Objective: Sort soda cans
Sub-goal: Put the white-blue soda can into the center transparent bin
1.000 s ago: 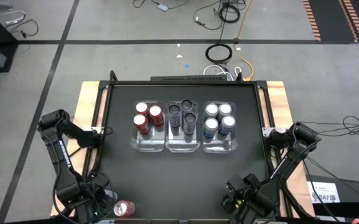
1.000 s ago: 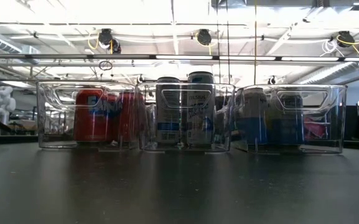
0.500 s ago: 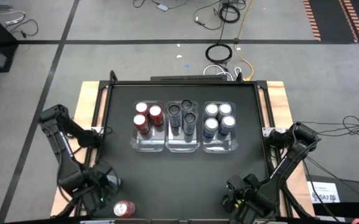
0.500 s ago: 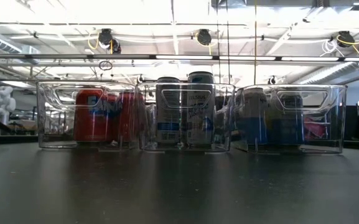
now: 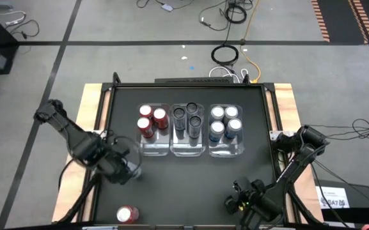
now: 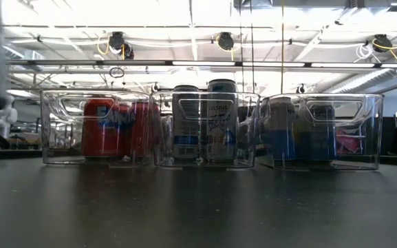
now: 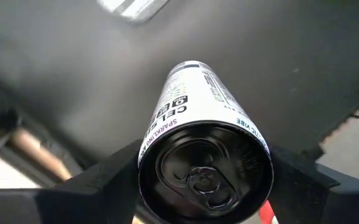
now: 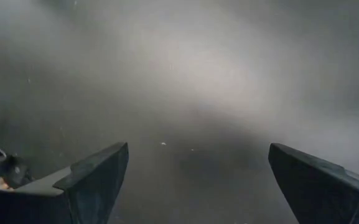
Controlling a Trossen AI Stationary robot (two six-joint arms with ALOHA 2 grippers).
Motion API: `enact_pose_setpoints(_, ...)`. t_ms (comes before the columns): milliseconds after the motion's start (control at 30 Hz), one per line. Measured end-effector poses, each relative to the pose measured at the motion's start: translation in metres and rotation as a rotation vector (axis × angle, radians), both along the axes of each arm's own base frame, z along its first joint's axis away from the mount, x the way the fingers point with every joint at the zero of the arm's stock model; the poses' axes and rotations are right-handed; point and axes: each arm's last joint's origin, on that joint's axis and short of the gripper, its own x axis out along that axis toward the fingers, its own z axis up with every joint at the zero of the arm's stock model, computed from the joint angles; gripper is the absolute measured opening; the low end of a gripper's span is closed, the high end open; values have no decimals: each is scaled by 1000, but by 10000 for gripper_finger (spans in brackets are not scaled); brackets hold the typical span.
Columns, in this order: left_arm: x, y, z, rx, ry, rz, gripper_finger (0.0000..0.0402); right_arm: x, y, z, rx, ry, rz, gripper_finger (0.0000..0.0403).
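Left hand: the left hand (image 7: 204, 186) is clamped on a slim white-and-black can (image 7: 195, 109), one dark finger on each side of the body and the pull-tab end facing the wrist camera; it is gripped near that end, with the rest of the can extending beyond the fingers. In the high view the left hand (image 5: 123, 167) sits over the left-centre of the frame, above the black worktop (image 5: 190, 185) and just left of the bins.

Red bin: the left clear bin (image 5: 153, 148) keeps three red cans (image 5: 151, 121), grouped by colour.

Middle bin: the middle bin (image 5: 189, 150) holds the dark and silver-labelled cans (image 5: 189, 121). Judging by its white label, the carried can probably belongs here.

Right bin: the right bin (image 5: 226, 150) holds four silver-blue cans (image 5: 225, 121).

Loose can: one red can (image 5: 127, 214) lies alone at the lower left of the frame, not yet sorted.

Right hand: the right hand (image 8: 191, 180) waits at the lower right of the high view, fingers apart and holding nothing.

Change: half a second ago the left arm was folded near the lower-left corner beside the red can; it has now swung up toward the bins, and a blurred shape has entered the upper left of the low view.
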Motion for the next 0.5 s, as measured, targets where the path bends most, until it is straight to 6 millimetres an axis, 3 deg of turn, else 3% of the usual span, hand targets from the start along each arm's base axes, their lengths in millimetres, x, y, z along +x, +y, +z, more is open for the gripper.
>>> enact_pose_setpoints(267, 21, 41, 23, -40, -235, -119, 288, 10, -5, 0, 50, -33, -130, 382)
enact_pose_setpoints(500, 39, 74, 56, 14, -427, -262, 288, 22, -12, 0, 94, -65, -221, 382)
